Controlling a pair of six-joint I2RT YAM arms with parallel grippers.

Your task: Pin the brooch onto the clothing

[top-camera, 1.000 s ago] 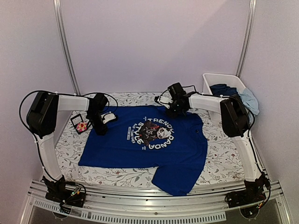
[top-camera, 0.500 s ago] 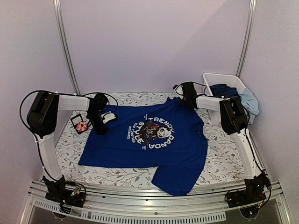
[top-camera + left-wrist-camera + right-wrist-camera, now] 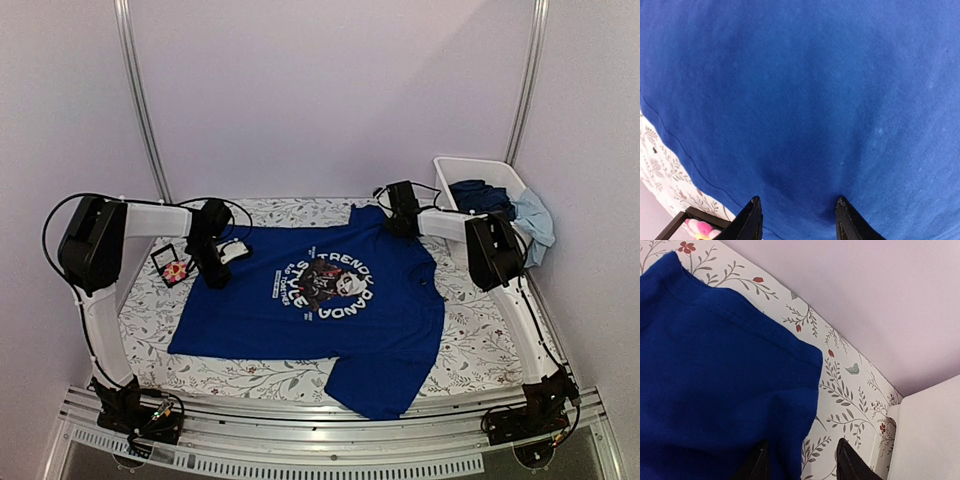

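Note:
The royal-blue T-shirt (image 3: pixel 390 310) with white "TRENDY PANDA" lettering lies spread flat on the floral table cover. The pink brooch (image 3: pixel 178 271) sits in a small dark tray (image 3: pixel 161 256) just left of the shirt. It also shows at the bottom left of the left wrist view (image 3: pixel 699 230). My left gripper (image 3: pixel 214 274) is open, with its tips down on the shirt's far left corner. My right gripper (image 3: pixel 399 220) is open at the shirt's far right sleeve. There one finger is over the blue cloth (image 3: pixel 715 365) and the other over the table cover.
A white bin (image 3: pixel 470 166) at the far right holds bunched dark-blue and light-blue clothes (image 3: pixel 505 200). The bin's wall (image 3: pixel 930 435) stands close to the right of my right gripper. The pale back wall runs just behind the shirt's far edge.
My right gripper has moved to the far right, toward the bin. The shirt's far right sleeve now lies stretched out toward the back corner. The left arm has not moved.

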